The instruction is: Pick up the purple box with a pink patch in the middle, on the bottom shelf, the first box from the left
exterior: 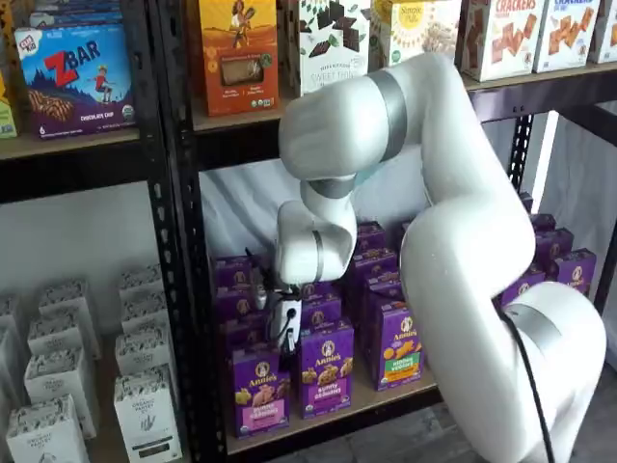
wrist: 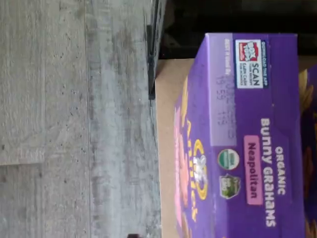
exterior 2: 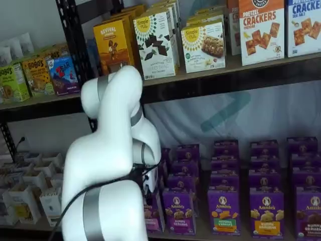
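1. Wrist view looks down on the top flap of the purple box [wrist: 257, 134], an Annie's carton printed "Organic Bunny Grahams" with a pink "Neapolitan" patch, a Box Tops scan label and a round organic seal.
2. Beside that carton a strip of the bottom shelf [wrist: 166, 148] shows as light-brown board, and past the board's edge lies grey plank flooring [wrist: 74, 119].
3. Another purple carton [wrist: 309, 148] sits just beside the purple box, on the side away from the flooring.
4. In both shelf views the purple box [exterior: 258, 389] stands upright at the front of the shelf, at the end of the front row nearest the black rack post [exterior: 188, 289]; its pink band faces forward.
5. Just beside it, on the side away from the post, stands the carton with the purple label [exterior: 326, 369], and beyond that the one with the green-and-orange label [exterior: 395, 345].
6. The gripper [exterior: 286, 323] hangs from the white arm [exterior: 453, 212] just above and behind the purple box, in front of the rows of purple cartons; only its white body shows clearly.
7. The fingers cannot be made out in any view; the jaws stand spread wide and nothing is held.
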Controlling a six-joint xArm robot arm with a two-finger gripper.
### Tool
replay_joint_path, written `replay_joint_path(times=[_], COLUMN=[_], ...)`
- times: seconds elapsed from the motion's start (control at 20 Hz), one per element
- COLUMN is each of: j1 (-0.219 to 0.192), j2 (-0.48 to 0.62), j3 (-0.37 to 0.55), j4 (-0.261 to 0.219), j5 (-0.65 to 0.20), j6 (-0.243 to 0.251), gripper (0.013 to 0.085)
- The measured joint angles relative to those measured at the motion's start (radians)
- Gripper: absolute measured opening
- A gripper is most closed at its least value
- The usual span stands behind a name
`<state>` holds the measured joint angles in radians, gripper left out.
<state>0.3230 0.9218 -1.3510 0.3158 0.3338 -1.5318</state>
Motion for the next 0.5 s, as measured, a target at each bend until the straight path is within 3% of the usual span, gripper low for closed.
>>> replay_joint_path(times=[0.25,0.5], j1=[-0.003,0.008], j2=[0.051,0.099], j3=[-0.062,-0.111], j4=[-0.092,-0.111], j5=[0.046,0.061], j6=[0.084,0.111], gripper=[0.085,0.085])
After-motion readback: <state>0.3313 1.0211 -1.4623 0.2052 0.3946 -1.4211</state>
